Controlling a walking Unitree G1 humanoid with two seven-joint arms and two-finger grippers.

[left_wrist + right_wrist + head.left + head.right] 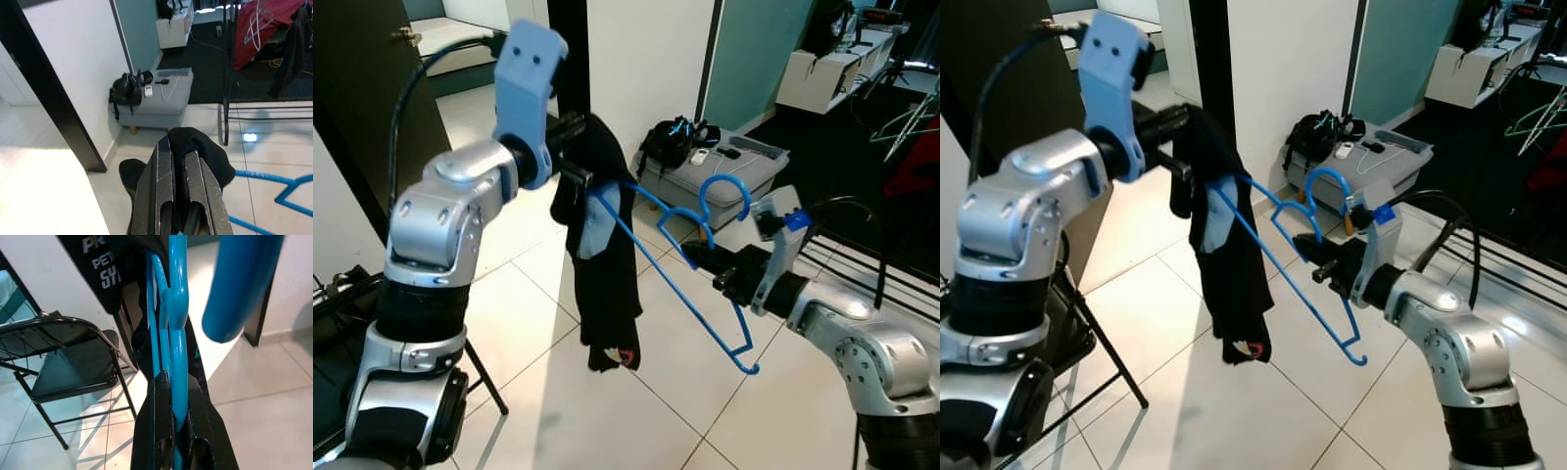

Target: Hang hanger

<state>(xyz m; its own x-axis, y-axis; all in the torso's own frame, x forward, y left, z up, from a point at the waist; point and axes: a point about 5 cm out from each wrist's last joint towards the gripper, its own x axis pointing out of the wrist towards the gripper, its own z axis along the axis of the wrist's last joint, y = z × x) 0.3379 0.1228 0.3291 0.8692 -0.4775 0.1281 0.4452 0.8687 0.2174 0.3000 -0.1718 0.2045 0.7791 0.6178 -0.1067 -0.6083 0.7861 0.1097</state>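
hanger (690,264) shoulder hidden under black garment (607,255)

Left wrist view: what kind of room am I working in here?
Probably a room in a home used for drying or storing clothes: a black clothes rack with a red garment on it, a grey ottoman holding a black bag, and a tiled floor.

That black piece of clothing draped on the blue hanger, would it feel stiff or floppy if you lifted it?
Probably floppy: the black garment hangs limp in folds from the blue plastic hanger. It seems light, since the thin hanger shows no visible bend. It may slip, being bunched at one end where the left gripper pinches it.
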